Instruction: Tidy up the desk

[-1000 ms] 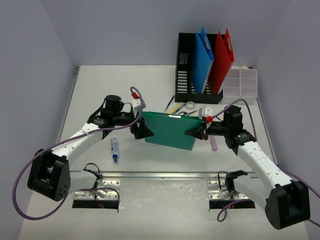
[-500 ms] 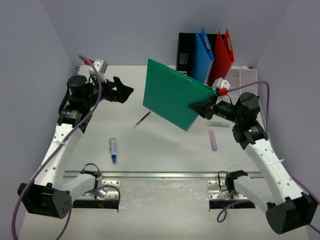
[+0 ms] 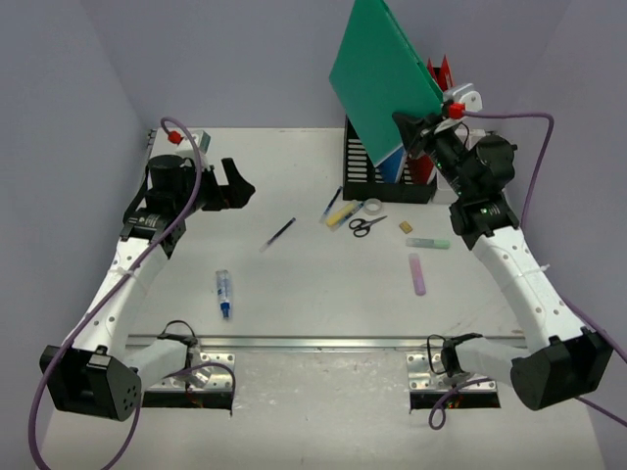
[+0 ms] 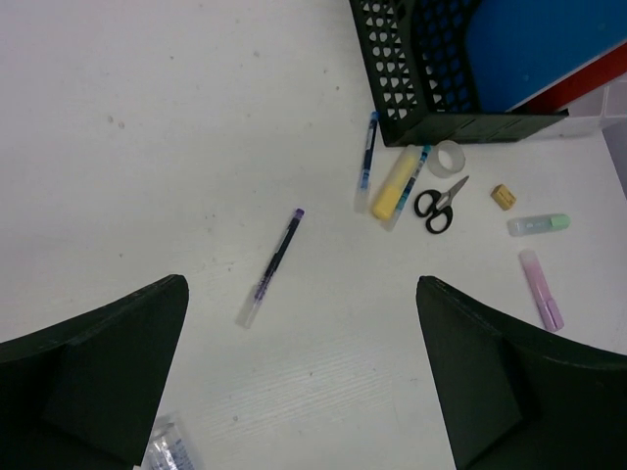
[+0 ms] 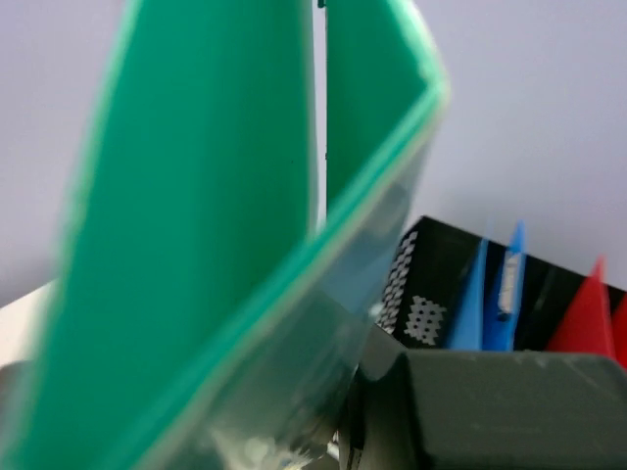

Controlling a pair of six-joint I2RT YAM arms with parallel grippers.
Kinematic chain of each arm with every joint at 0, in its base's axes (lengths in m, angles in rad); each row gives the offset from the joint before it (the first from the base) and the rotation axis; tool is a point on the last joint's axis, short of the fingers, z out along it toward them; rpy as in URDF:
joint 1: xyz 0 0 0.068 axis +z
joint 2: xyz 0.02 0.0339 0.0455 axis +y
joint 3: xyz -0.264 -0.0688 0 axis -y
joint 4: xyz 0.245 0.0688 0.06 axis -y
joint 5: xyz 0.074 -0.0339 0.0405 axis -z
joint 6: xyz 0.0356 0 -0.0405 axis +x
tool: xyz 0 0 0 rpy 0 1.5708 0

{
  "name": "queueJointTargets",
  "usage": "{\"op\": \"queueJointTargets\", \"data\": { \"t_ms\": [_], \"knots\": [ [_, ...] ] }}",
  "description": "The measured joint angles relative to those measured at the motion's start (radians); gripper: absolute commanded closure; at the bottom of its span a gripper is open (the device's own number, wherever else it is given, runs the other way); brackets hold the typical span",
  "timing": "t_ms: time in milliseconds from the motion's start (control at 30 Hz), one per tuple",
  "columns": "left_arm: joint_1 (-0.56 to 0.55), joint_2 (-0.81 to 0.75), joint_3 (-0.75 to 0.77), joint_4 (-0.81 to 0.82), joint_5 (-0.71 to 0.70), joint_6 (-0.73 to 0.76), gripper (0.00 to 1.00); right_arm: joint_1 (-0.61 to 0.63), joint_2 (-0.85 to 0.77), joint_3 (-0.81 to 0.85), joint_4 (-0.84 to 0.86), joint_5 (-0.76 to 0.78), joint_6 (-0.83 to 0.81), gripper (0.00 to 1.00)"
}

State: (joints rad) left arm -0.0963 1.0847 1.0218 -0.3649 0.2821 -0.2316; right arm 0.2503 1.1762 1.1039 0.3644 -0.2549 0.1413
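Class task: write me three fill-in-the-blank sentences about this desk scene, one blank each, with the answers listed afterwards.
1. The right gripper holds a ____ folder above the file holder.
2. The left gripper holds nothing, and its jaws are ____.
3. In the file holder stand a red folder and a ____ one.

Answers: green; open; blue

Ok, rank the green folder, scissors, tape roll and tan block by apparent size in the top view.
1. green folder, largest by far, though held high, nearer the camera
2. scissors
3. tape roll
4. tan block, smallest
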Motion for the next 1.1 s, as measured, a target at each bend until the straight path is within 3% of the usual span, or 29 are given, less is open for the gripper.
{"op": "queueJointTargets", "data": {
  "t_ms": [400,1100],
  "knots": [
    [0.000,-0.001,-0.019,0.026,-0.020,-0.010,0.00,0.000,0.189,0.186,0.009,0.217,-0.030,1.00],
    [0.000,0.025,-0.038,0.057,-0.021,-0.009,0.00,0.005,0.442,0.291,-0.053,0.322,0.001,1.00]
  ]
}}
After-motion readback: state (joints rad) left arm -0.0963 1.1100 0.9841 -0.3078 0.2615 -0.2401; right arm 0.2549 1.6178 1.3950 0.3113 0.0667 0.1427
